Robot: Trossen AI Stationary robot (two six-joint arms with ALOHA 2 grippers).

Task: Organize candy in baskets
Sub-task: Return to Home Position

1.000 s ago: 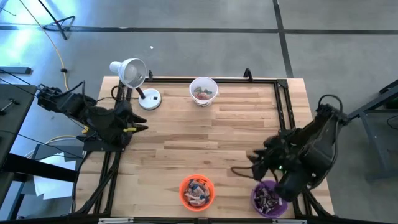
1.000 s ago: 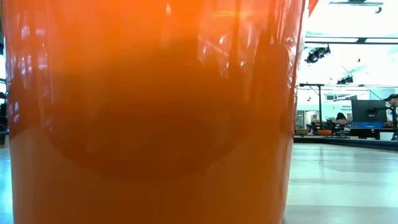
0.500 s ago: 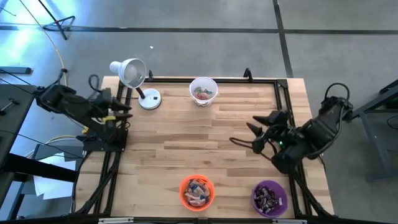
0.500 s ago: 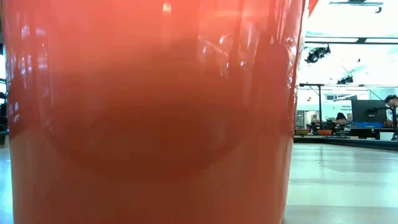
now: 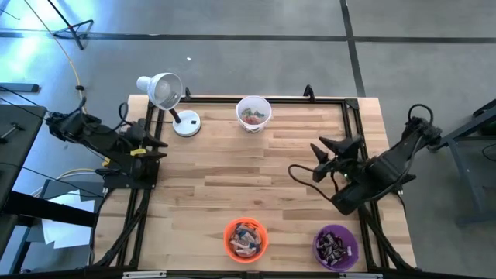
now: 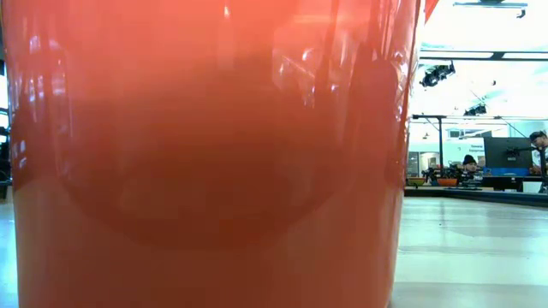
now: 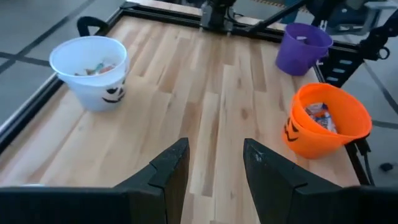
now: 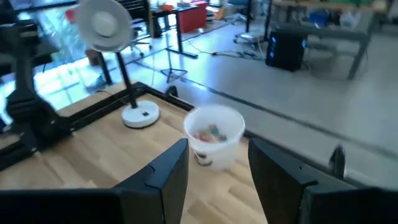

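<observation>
Three baskets stand on the wooden table. The white basket (image 5: 253,113) sits by the far edge with a few candy pieces (image 8: 210,133) inside. The orange basket (image 5: 246,238) and the purple basket (image 5: 335,246) stand by the near edge, each holding wrapped candy (image 5: 246,236). My right gripper (image 5: 324,159) hovers open over the table's right part, between the white and purple baskets, and holds nothing. My left gripper (image 5: 153,144) is open and empty at the table's left edge. In the low view the orange basket (image 6: 205,154) fills almost the whole picture.
A white desk lamp (image 5: 164,91) with a round base (image 5: 186,124) stands at the far left corner, close to my left arm. A black frame (image 5: 353,116) runs along the table's edges. Bare wood (image 5: 240,174) lies between the three baskets.
My right gripper has moved from beside the purple basket toward the far edge, and it now sits over the table's right middle. My left arm has drawn back toward the left edge. The baskets have stayed put.
</observation>
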